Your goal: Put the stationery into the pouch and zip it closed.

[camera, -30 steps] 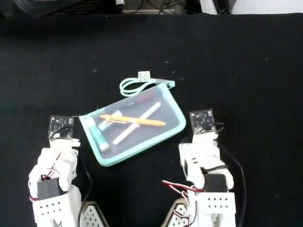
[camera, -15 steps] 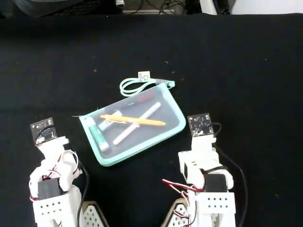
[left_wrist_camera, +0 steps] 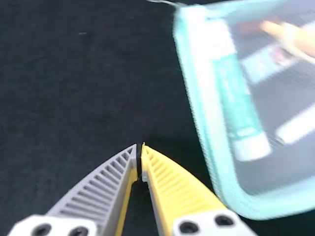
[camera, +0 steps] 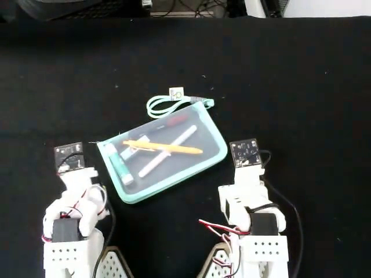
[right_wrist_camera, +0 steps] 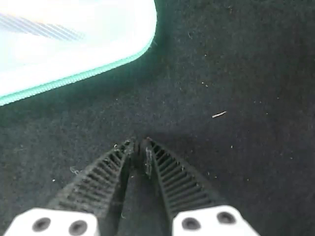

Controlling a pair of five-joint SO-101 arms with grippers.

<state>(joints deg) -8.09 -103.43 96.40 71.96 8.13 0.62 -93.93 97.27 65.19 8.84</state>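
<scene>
Left gripper point(left_wrist_camera: 139, 147) hangs closed just beside the pouch point(camera: 211, 140), its grey and yellow fingers pressed tip to tip with nothing between them. The right gripper point(right_wrist_camera: 138, 143) is likewise pinched together and empty, off the opposite short side of the pouch. Neither touches the pouch, so I judge both arms to be parked clear of it rather than working on it.

The pouch lies flat and slanted between the two arms, and the stationery already sits inside its translucent wall. A glue stick point(camera: 119, 165) lies along the end nearest the left gripper, and an orange pen point(camera: 174, 149) crosses a white marker point(camera: 185, 135) in the middle. With everything in, I judge that only the zip is left to settle. The pouch's long edge away from the arms looks drawn together, though I cannot tell for certain that it is fully closed.

A pale cord loop point(camera: 161, 106) with a small tag point(camera: 176, 92) trails from the pouch's far corner over the black cloth point(camera: 290, 87), apart from both grippers. Cables point(camera: 191, 8) lie well beyond the pouch at the table's far edge. Nothing stands between either gripper and the pouch.
</scene>
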